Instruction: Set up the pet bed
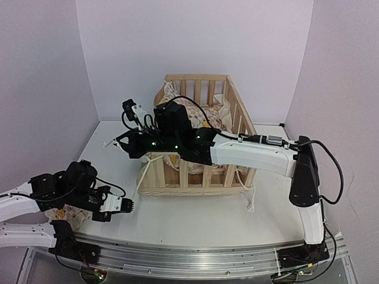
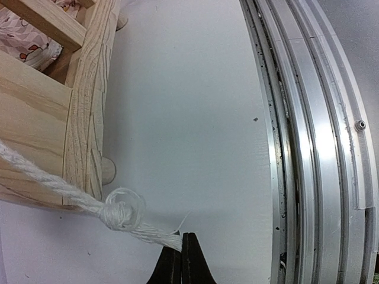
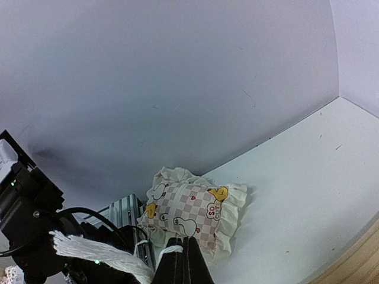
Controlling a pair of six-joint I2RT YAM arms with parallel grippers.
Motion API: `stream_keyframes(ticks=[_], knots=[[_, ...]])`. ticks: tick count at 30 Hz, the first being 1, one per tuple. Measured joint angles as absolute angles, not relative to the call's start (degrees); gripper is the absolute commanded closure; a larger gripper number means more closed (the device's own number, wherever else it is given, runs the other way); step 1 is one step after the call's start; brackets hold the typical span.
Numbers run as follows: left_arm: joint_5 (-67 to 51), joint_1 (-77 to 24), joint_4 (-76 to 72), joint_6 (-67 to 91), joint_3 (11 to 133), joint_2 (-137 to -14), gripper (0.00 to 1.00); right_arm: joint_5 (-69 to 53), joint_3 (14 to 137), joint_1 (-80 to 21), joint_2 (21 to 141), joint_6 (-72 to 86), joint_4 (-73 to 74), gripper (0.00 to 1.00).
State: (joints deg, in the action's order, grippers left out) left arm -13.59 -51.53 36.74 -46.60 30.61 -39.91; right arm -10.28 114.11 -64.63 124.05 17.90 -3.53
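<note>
Right claw point(image 3: 183, 251) is pressed together, stretched across the pet bed frame point(image 1: 195, 177) to its left front corner. White cord point(image 3: 100, 254) lies against the fingers; can't tell if it is pinched. Left claw point(image 2: 182, 260) is also together, low over the worktop point(image 1: 195, 219), tip just beside the frayed end of the knotted rope point(image 2: 118, 210) hanging off the frame. Frame sits mid-worktop with patterned bedding point(image 1: 216, 115) inside. Checked duck cushion point(image 3: 192, 216) lies outside, by the left arm base. Step looks like sorting tie cords. Next move likely needs a claw parted to fetch the cushion into the frame.

Left claw point(image 2: 182, 260) (tips together) grips the knotted rope point(image 2: 121, 210) beside pine frame point(image 2: 83, 118).
</note>
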Motion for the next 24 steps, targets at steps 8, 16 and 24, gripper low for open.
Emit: stream_keyframes(ticks=[8,16,24], knots=[[-17.9,-51.5,35.3,-50.0,30.6,-42.4,0.67,-9.8,108.0,-67.0,120.4,14.4,-5.1,0.66],[-21.9,-51.6,41.0,-51.0,33.6,-38.4,0.57,-7.8,99.5,-68.6,111.2,11.8,-1.9,0.5],[-19.3,-50.0,39.1,-44.6,47.7,-43.8,0.57,7.9,89.5,-68.1,90.6,11.9,3.6,0.44]])
